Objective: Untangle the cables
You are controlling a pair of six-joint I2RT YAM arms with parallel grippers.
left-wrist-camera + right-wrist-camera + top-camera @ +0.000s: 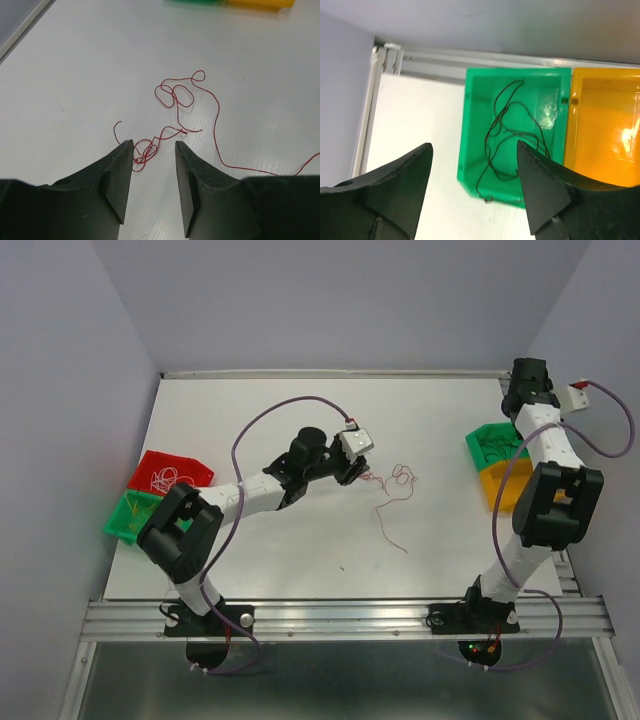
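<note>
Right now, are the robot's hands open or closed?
Left gripper: open, empty, by the red wire.
Right gripper: open, empty, over the green bin.

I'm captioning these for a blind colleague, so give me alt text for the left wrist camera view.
A thin red wire lies in loose, tangled loops on the white table, with one small knot right at the tips of the open left hand. Slivers of a green bin and a yellow bin show at the top.

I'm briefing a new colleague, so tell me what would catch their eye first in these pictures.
A tangled red cable sprawls mid-table, the open left gripper poised at its near end. The open right gripper faces a green bin holding a dark brown cable.
</note>
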